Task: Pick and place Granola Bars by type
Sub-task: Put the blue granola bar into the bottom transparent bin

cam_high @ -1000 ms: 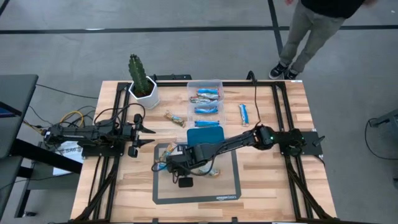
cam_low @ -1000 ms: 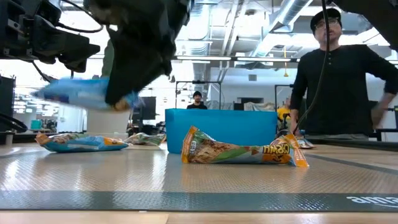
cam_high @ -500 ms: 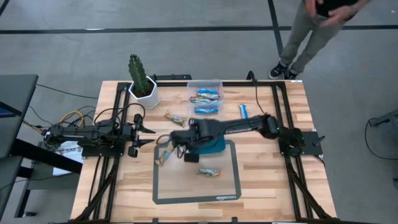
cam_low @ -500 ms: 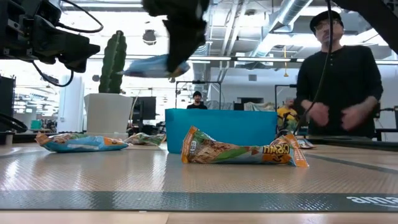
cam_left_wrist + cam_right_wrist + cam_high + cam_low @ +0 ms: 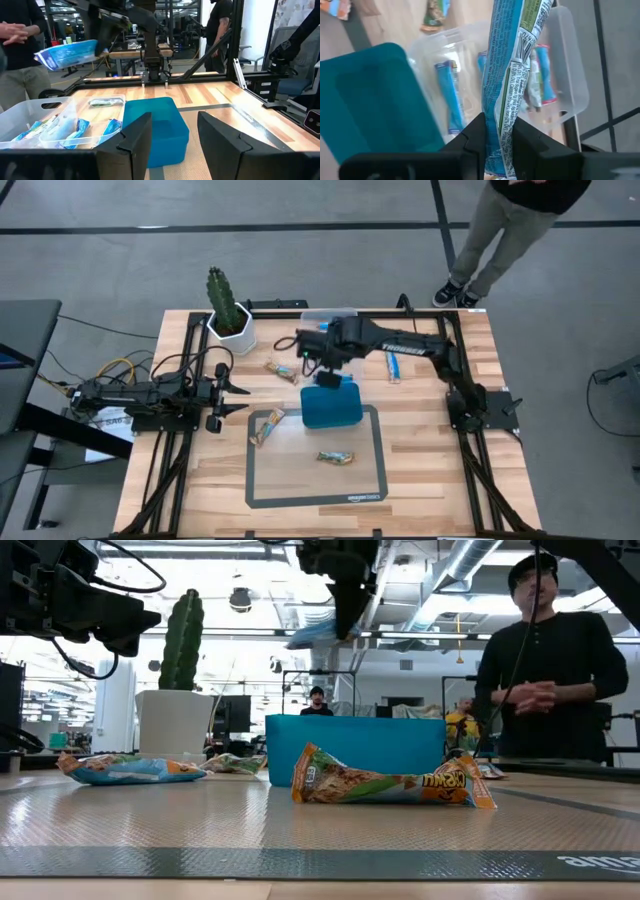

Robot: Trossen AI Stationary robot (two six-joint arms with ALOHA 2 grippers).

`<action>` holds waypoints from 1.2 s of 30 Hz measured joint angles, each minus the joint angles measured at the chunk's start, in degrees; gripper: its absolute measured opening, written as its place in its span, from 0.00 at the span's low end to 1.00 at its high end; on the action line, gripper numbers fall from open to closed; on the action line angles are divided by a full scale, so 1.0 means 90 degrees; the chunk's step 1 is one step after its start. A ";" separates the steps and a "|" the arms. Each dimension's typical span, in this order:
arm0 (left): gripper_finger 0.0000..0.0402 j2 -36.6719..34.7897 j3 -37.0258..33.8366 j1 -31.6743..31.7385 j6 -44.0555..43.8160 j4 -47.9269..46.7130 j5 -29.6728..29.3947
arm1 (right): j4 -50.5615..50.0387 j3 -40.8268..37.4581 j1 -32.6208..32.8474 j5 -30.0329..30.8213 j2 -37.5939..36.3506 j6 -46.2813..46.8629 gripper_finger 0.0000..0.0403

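**R gripper holds blue bar over clear box**

R gripper (image 5: 496, 135) clenched on one blue-and-white wrapped granola bar (image 5: 512, 65), held above clear plastic box (image 5: 329, 315); box has approx 3 blue bars. One teal rectangular tray (image 5: 331, 402). Tan bars: 2 on the mat, 1 on the wood. One more blue bar (image 5: 392, 364) on wood. L gripper (image 5: 172, 137) parted, empty, at left. Earlier, R was low over the mat.

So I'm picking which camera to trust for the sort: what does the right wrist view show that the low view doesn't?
Only the right wrist view: the clear box with blue bars inside, below the held blue bar. Only the low view: the cactus, a person. Both share: the right gripper shut on that blue bar, and the teal tray.
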 joint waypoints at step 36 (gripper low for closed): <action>0.38 0.0000 0.0002 0.0000 0.0000 0.0000 0.0002 | 0.0437 -0.1675 -0.1127 -0.2038 -0.0187 -0.0875 0.15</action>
